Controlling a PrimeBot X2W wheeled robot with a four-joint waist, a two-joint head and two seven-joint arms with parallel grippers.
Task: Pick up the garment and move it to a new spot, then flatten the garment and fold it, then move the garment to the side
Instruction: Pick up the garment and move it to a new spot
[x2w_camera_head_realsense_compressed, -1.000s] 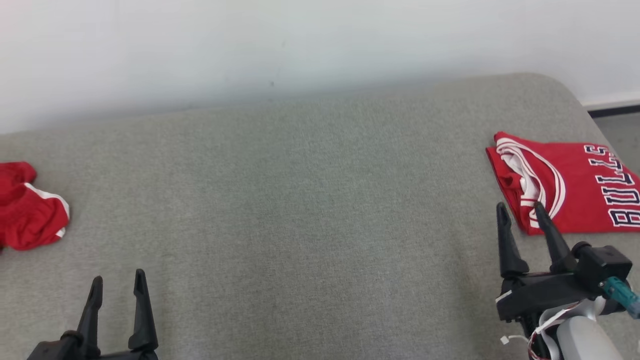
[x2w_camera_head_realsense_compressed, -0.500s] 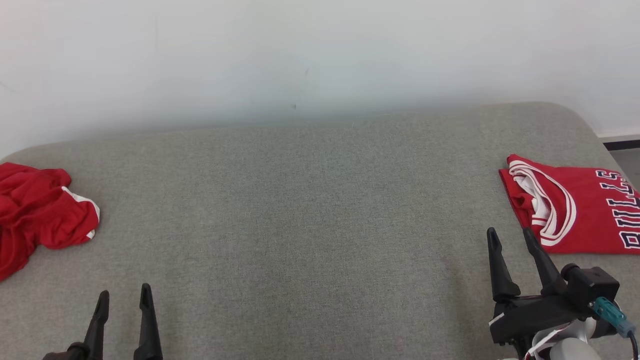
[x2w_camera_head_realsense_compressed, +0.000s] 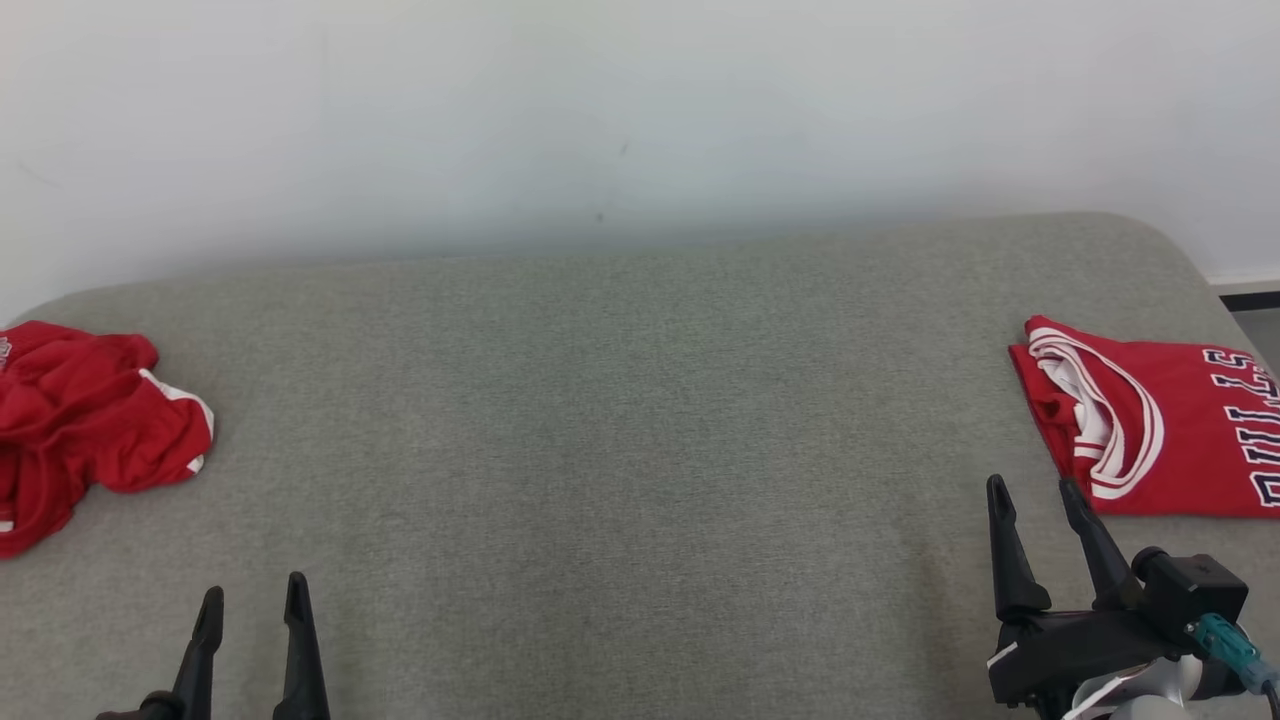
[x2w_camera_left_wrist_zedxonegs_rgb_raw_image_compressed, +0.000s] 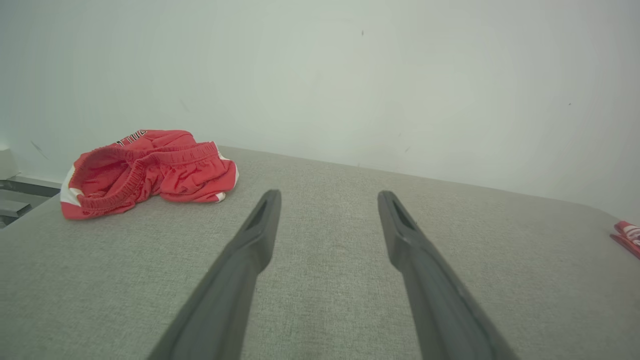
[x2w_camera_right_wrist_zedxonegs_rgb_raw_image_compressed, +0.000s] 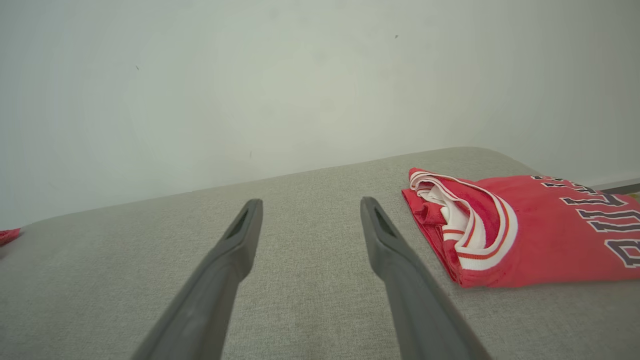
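Observation:
A crumpled red garment (x2w_camera_head_realsense_compressed: 90, 430) with white trim lies at the far left of the grey fabric surface (x2w_camera_head_realsense_compressed: 620, 420); the left wrist view shows its elastic waistband (x2w_camera_left_wrist_zedxonegs_rgb_raw_image_compressed: 150, 170). A folded red jersey (x2w_camera_head_realsense_compressed: 1160, 420) with dark lettering lies flat at the far right, also in the right wrist view (x2w_camera_right_wrist_zedxonegs_rgb_raw_image_compressed: 525, 230). My left gripper (x2w_camera_head_realsense_compressed: 253, 590) is open and empty at the lower left, well short of the crumpled garment (x2w_camera_left_wrist_zedxonegs_rgb_raw_image_compressed: 328, 194). My right gripper (x2w_camera_head_realsense_compressed: 1033, 485) is open and empty, its fingertips just beside the jersey's near left corner (x2w_camera_right_wrist_zedxonegs_rgb_raw_image_compressed: 311, 201).
A pale wall (x2w_camera_head_realsense_compressed: 640, 120) rises directly behind the grey surface. The surface's rounded right corner drops to a floor with a dark skirting strip (x2w_camera_head_realsense_compressed: 1245, 298). Its left edge falls away beside the crumpled garment (x2w_camera_left_wrist_zedxonegs_rgb_raw_image_compressed: 20, 200).
The head camera has swung, so the whole picture has shifted and more of the crumpled garment shows. My right fingertip, which overlapped the jersey's corner, now stands just off it.

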